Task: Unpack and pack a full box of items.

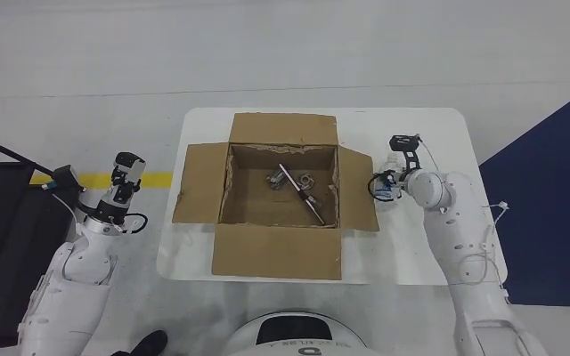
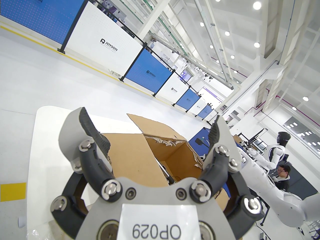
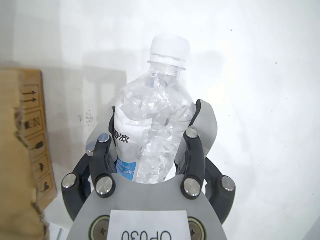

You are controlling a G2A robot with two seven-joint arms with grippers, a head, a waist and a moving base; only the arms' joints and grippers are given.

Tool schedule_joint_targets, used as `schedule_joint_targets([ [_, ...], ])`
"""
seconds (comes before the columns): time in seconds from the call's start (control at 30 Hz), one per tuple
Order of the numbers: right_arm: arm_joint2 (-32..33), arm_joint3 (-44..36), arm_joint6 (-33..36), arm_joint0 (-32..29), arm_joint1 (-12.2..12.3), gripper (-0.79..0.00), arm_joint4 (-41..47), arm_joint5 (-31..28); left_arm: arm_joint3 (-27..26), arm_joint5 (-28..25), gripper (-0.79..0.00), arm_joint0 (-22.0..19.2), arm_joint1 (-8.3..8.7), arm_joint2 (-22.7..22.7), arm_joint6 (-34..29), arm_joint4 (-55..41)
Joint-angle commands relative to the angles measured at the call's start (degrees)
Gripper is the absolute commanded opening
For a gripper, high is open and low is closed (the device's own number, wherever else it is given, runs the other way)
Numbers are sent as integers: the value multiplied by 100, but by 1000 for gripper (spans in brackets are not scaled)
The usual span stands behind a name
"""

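The right gripper (image 3: 156, 107) is clamped round the middle of a crumpled bottle (image 3: 160, 88), over the table (image 1: 419, 258) just beside the box (image 1: 276, 251) and its right flap. That thin plastic could buckle and slip out if tilted. There's bare table beyond, though the edge is near. The left gripper (image 2: 150, 116) hangs spread wide, empty, off the table's left side.

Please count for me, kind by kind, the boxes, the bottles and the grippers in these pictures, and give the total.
box: 1
bottle: 1
grippers: 2 (left gripper open, right gripper shut on bottle)
total: 4
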Motion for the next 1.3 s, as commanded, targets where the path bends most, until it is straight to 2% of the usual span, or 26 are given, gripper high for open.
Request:
schedule_joint_targets([
  [0.0, 366, -185, -192, -106, 27, -785, 424, 26, 0, 0, 0, 0, 0, 0, 0, 0],
  [0.13, 1072, -1019, -722, -627, 74, -785, 1252, -177, 0, 0, 0, 0, 0, 0, 0, 0],
  [0.27, 1513, -2245, -1083, -1318, 93, -785, 2053, -786, 0, 0, 0, 0, 0, 0, 0, 0],
  [0.4, 1585, -3262, -1235, -1789, 106, -785, 2297, -1236, 0, 0, 0, 0, 0, 0, 0, 0],
  [0.53, 1332, -3919, -1263, -1978, 114, -785, 2223, -1458, 0, 0, 0, 0, 0, 0, 0, 0],
  [0.63, 975, -4259, -1062, -1986, 132, -785, 1903, -1610, 0, 0, 0, 0, 0, 0, 0, 0],
  [0.8, -239, -4426, -598, -1738, 132, -785, 920, -1802, 0, 0, 0, 0, 0, 0, 0, 0],
  [0.97, -1410, -3928, -486, -1209, 62, -785, -409, -1360, 0, 0, 0, 0, 0, 0, 0, 0],
  [1.1, -2330, -3281, 380, -663, 2, -785, -1667, -1307, 0, 0, 0, 0, 0, 0, 0, 0],
  [1.17, -2709, -3083, 511, -480, -40, -785, -2225, -1225, 0, 0, 0, 0, 0, 0, 0, 0],
  [1.2, -2853, -2991, 599, -422, -63, -739, -2308, -1209, 0, 0, 0, 0, 0, 0, 0, 0],
  [1.23, -2970, -2935, 651, -346, -85, -554, -2432, -1165, 0, 0, 0, 0, 0, 0, 0, 0],
  [1.27, -3074, -2884, 635, -301, -110, 0, -2502, -1079, 0, 0, 0, 0, 0, 0, 0, 0],
])
